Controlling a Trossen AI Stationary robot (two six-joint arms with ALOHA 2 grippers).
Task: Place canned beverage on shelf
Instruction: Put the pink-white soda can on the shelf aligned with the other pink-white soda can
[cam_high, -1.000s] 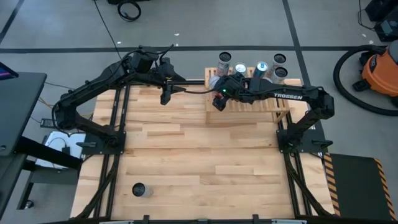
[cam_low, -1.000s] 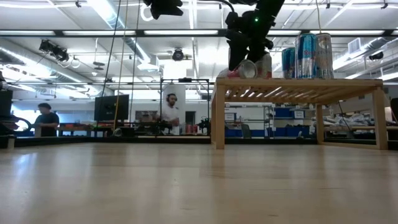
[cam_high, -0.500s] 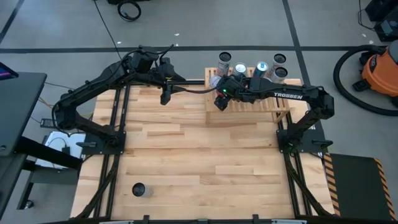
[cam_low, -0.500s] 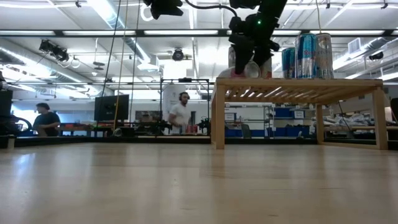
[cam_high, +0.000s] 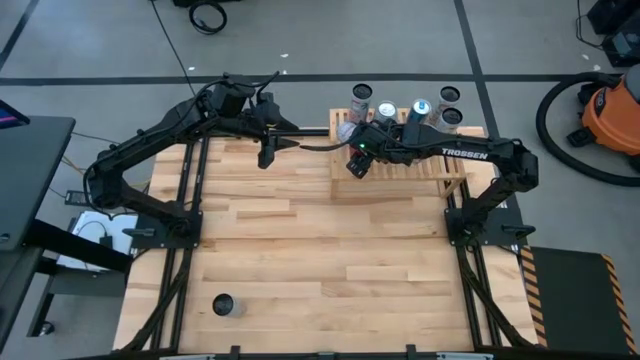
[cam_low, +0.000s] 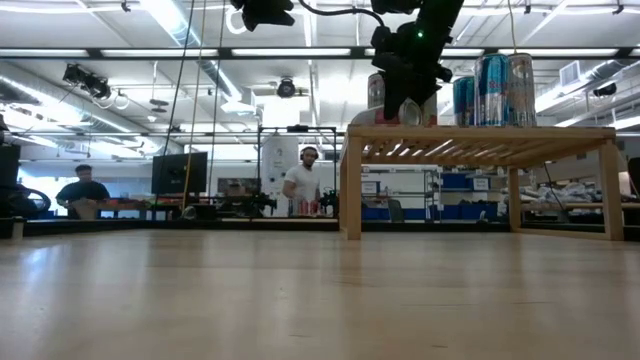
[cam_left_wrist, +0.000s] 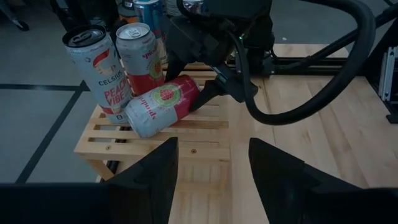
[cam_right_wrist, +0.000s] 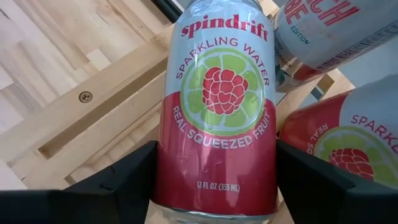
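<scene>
A red-and-white Spindrift can (cam_left_wrist: 161, 106) (cam_right_wrist: 217, 112) lies on its side on the left end of the light-wood slatted shelf (cam_high: 410, 175) (cam_low: 480, 135), beside upright cans (cam_left_wrist: 118, 62). My right gripper (cam_high: 352, 148) (cam_right_wrist: 216, 186) reaches over that end of the shelf from the right and is shut on the lying can. Farther left, my left gripper (cam_high: 266, 158) (cam_left_wrist: 213, 162) hangs above the table and faces the shelf, its fingers apart with nothing between them. My right gripper pinches the lying can between its two fingers, one on each round side near the bottom end (cam_right_wrist: 171, 186). The fingers (cam_right_wrist: 124, 183) slant down from the table's right and run along the can. The can rests on the slats, top end toward the upright cans.
Several upright cans (cam_high: 420, 108) (cam_low: 492, 90) stand along the shelf's far edge. A dark can (cam_high: 224, 305) stands alone near the table's front left. Bare wood tabletop (cam_high: 320, 240) stretches between it and the shelf. People move about in the room behind.
My right gripper has tipped further down and edged a little along the shelf's left end toward the cans. The red can has stayed lying on the slats.
</scene>
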